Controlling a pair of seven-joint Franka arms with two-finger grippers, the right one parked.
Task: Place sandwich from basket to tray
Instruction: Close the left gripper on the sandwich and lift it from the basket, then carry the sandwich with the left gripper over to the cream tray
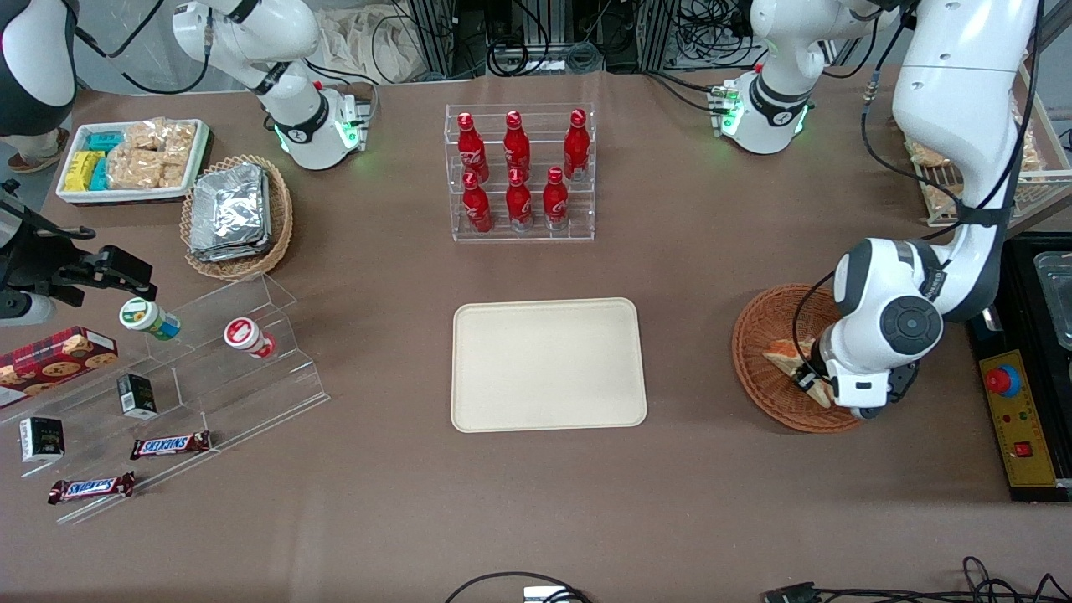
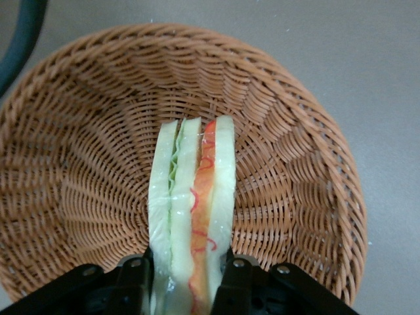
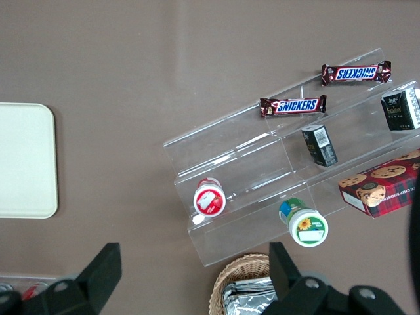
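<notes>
The sandwich (image 2: 192,210), a pale bread wedge with green and red-orange filling along its edge, stands on edge in the reddish-brown wicker basket (image 2: 79,164). My left gripper (image 2: 187,275) is down in the basket and its two black fingers (image 2: 134,279) press the sandwich from both sides. In the front view the gripper (image 1: 816,381) is low over the basket (image 1: 758,352) with the sandwich (image 1: 791,356) partly hidden by the wrist. The cream tray (image 1: 548,364) lies flat at the table's middle, bare, beside the basket toward the parked arm's end.
A clear rack of red bottles (image 1: 519,172) stands farther from the camera than the tray. A tan basket of foil packets (image 1: 234,213), a white bin of snacks (image 1: 130,159) and a clear stepped stand with snack items (image 1: 193,368) lie toward the parked arm's end. A control box (image 1: 1017,419) sits beside the basket.
</notes>
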